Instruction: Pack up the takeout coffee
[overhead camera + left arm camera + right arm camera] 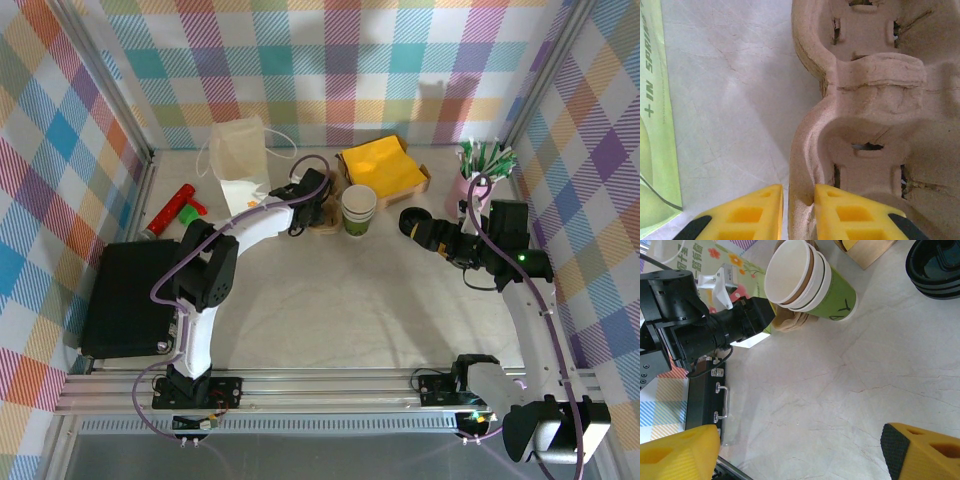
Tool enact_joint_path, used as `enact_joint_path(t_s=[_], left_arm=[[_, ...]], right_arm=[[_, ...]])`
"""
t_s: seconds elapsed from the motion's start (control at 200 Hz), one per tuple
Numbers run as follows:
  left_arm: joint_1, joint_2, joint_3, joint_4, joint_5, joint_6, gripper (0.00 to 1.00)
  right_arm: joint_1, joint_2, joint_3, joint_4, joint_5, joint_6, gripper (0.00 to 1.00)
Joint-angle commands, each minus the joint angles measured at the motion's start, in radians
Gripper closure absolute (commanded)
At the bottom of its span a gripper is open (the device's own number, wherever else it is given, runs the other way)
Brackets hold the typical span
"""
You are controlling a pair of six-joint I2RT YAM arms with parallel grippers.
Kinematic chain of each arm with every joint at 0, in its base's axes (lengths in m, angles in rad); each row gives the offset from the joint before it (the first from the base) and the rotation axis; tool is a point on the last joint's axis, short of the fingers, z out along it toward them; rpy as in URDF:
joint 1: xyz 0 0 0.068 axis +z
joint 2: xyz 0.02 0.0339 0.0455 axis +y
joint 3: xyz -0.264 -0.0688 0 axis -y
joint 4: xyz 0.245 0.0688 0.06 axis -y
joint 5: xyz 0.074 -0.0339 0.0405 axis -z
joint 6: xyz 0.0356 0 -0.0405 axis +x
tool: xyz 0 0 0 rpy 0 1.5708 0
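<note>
Toward the table's [380,300] right edge, the right gripper [799,440] hangs with its fingers spread wide on nothing, the stacked black lids [412,222] near it. Farther back, at mid far edge, the nested paper cups [358,208] stand upright, mouths up. They are just right of the left gripper [798,192], which is pinched on the pulp cup carrier's [875,90] rim.
</note>
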State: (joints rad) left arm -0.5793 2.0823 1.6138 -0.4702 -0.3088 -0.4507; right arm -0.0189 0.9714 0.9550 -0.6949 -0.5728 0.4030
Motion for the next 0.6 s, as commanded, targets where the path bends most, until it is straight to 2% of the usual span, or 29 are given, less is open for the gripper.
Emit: enact_joint_path(t_s=[0.0,0.095,0.38,0.595], left_arm=[[0.009,0.025,0.031,-0.030,-0.009,0.015,0.78],[0.009,0.027,0.032,-0.030,-0.003,0.014,0.81],[0.009,0.034,0.038,-0.035,0.003,0.018,0.80],[0.011,0.030,0.042,-0.039,0.006,0.022,0.86]], right_arm=[[0.004,-0.016,-0.011,-0.009,-0.009,-0.026,0.15],[0.005,-0.016,-0.011,-0.011,-0.009,-0.027,0.15],[0.005,-0.015,-0.013,-0.010,-0.009,-0.027,0.15],[0.004,-0.015,-0.013,-0.011,-0.010,-0.030,0.15]])
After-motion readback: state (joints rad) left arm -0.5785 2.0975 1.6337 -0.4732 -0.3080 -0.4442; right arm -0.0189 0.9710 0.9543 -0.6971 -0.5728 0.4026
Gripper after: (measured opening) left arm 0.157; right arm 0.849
